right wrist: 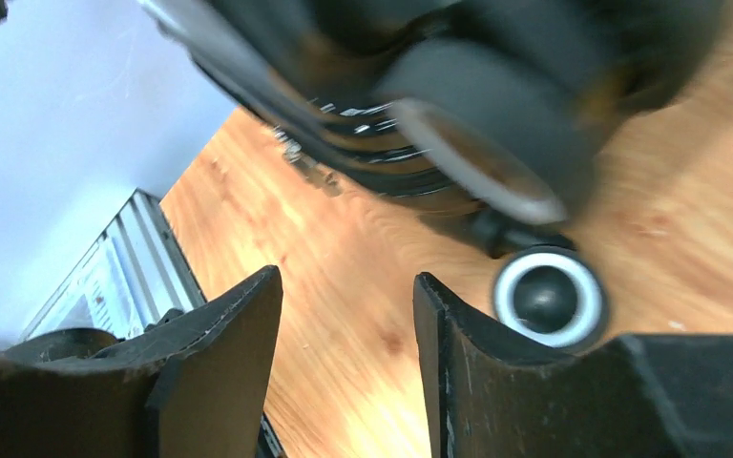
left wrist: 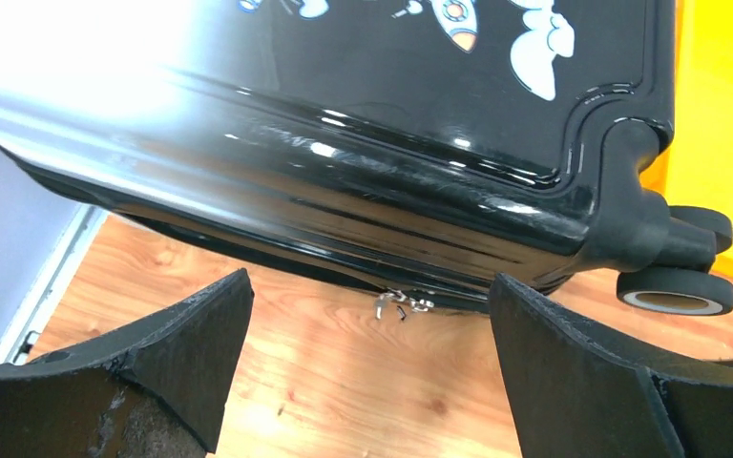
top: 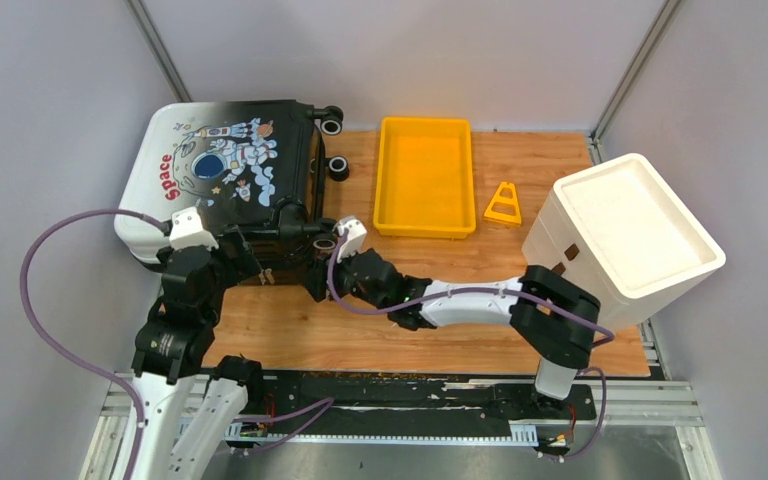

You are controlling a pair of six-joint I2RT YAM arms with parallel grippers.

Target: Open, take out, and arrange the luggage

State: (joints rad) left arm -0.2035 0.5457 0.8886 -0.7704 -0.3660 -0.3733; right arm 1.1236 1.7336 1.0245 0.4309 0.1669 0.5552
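Observation:
The luggage [top: 222,170] lies flat at the back left of the table, astronaut picture and red "Space" lettering facing up, shut. Its glossy black side [left wrist: 363,181] fills the left wrist view, with silver zipper pulls [left wrist: 401,303] hanging at the bottom seam. My left gripper [top: 250,258] is at the case's near edge; in its own view the gripper [left wrist: 370,296] is wide open and empty, facing the pulls. My right gripper [top: 318,272] is at the near right corner; in the right wrist view this gripper [right wrist: 345,286] is open over bare wood, beside a black wheel [right wrist: 549,298].
A yellow tray [top: 426,124] stands at the back centre, with a small orange triangular piece [top: 503,204] to its right. A white drawer cabinet [top: 625,235] sits at the right edge. Grey walls close in on the left, right and back.

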